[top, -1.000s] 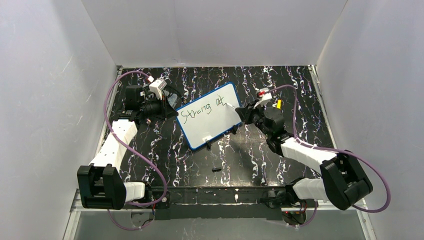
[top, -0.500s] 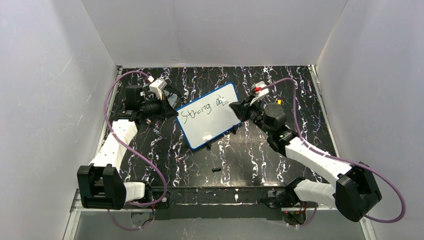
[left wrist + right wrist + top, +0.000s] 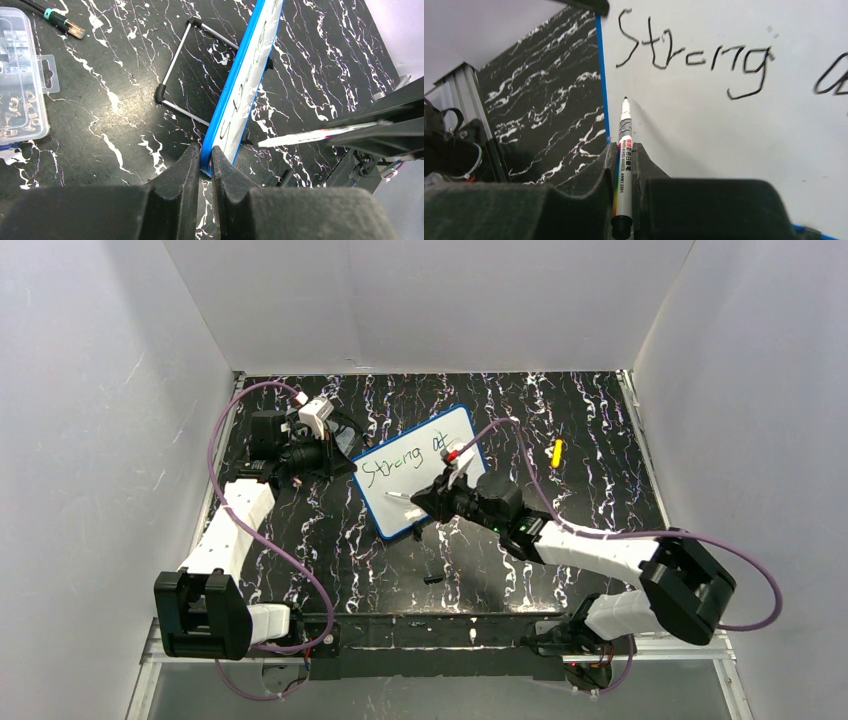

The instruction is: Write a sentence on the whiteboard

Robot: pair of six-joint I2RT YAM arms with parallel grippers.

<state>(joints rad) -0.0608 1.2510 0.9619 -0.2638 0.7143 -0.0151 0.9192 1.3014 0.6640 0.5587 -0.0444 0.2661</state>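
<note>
Sentence: 2nd word blurred, cut off at right edge.

I see a white whiteboard with a thin blue rim, and the sentence on it in black script. My marker is white with a rainbow stripe and a black tip. The table is black marble veined white. The cables are purple.

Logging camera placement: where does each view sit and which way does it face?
Top external: above and behind, looking down on the table; left arm and right arm show.
Left wrist: on the left arm, looking past the left gripper, shut on the whiteboard rim.
Right wrist: looking past the right gripper, holding the marker, at the board face.
Shared: all three show whiteboard and marker.
</note>
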